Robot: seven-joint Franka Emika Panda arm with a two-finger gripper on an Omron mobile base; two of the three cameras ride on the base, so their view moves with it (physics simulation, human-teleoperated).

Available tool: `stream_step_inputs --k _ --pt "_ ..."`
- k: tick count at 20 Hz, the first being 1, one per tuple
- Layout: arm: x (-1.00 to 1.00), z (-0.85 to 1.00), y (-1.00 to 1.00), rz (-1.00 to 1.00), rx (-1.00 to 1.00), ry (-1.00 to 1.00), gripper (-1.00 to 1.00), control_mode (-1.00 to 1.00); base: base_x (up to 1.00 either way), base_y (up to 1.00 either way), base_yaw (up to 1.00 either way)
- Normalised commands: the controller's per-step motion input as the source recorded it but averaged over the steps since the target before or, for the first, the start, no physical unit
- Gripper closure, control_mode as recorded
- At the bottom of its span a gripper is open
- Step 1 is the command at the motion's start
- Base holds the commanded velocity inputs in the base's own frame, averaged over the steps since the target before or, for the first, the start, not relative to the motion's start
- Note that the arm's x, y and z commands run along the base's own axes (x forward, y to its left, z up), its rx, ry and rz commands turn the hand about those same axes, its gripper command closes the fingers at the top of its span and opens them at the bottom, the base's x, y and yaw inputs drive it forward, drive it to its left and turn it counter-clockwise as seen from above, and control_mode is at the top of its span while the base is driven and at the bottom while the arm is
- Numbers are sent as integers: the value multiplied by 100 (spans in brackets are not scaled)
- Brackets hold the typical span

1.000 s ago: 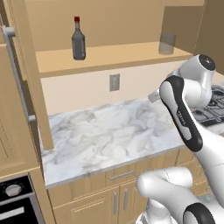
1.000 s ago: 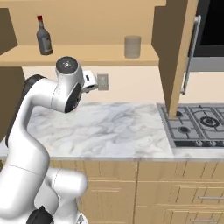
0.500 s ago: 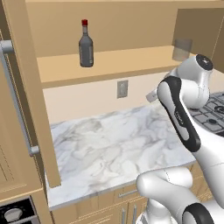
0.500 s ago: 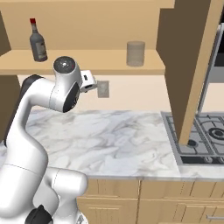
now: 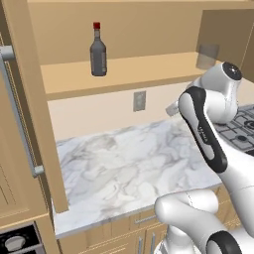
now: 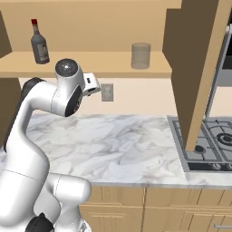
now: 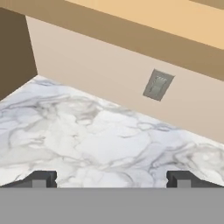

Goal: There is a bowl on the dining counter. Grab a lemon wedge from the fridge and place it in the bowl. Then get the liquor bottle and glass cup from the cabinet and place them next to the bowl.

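Liquor bottle [image 5: 98, 51] near shelf [image 5: 149, 74] edge

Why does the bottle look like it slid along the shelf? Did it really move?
No. The bottle sits at the same spot on the shelf, left of the wall outlet. The whole picture shifted together, so the camera moved.

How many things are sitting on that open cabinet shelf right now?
2. The liquor bottle stands toward the shelf's left; the glass cup stands toward its right. Cabinet doors could hide more.
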Motion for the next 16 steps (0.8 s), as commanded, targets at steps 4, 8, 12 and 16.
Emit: stream_step_inputs --k 4,8,12,16 --pt "0 37 -17 1 -3 -10 -100 -100 0 0 0" --pt "0 46 -46 0 -12 -15 -100 -100 0 0 0" --pt "0 49 -49 0 -23 -16 -100 -100 0 0 0" --pt "0 59 -52 -2 -19 -7 -100 -100 0 0 0"
